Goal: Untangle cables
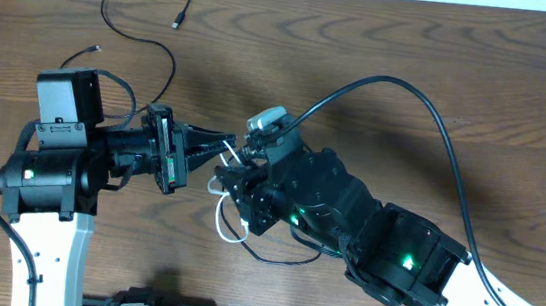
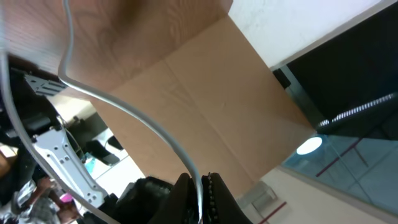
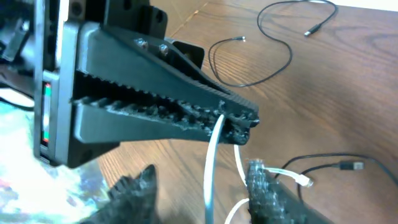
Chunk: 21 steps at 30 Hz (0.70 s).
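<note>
While the left gripper clamps the white cable, the right gripper stands open astride it. 1 black cable lies loose, well apart; a 2nd black cable trails beside the right gripper. Judged light, limp, slippery: best pinched just behind a plug.

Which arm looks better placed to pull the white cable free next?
Left, probably: the left gripper is shut on the white cable, so it can pull. The right gripper is open, with that cable only passing between its fingers.
</note>
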Each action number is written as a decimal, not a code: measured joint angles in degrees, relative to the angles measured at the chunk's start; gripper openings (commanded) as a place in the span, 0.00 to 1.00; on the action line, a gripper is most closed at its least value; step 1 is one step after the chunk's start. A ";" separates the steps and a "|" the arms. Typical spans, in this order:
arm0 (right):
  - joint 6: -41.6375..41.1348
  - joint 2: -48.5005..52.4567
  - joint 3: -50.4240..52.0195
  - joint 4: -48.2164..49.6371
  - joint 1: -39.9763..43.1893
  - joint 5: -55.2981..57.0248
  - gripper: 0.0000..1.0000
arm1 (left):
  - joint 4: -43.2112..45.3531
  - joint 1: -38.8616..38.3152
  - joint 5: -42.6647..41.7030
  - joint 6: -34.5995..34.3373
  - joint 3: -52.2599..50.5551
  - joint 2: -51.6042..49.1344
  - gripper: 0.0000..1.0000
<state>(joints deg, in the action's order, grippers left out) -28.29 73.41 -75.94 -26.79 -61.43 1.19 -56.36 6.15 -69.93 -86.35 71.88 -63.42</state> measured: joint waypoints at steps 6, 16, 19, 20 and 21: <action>0.70 0.00 -0.02 -1.92 0.00 0.07 0.66 | 0.85 0.00 4.83 -0.02 0.00 0.00 0.08; 1.70 -2.12 0.00 -8.35 0.22 -0.15 0.77 | 14.73 5.92 9.68 -1.01 0.07 0.00 0.08; 1.77 -3.91 0.02 -9.22 0.52 0.15 0.78 | 21.20 10.25 10.32 -2.05 0.07 -0.02 0.08; 1.77 -4.61 0.02 -9.51 0.66 0.33 0.78 | 23.50 11.63 10.38 -2.21 0.07 -0.04 0.07; 1.75 -5.20 0.02 -9.79 0.81 0.59 0.79 | 26.36 13.18 10.36 -2.38 0.07 -0.09 0.08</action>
<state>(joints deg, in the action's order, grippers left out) -26.55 68.20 -75.92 -36.58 -60.62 1.78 -30.00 19.33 -59.57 -88.73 71.94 -63.51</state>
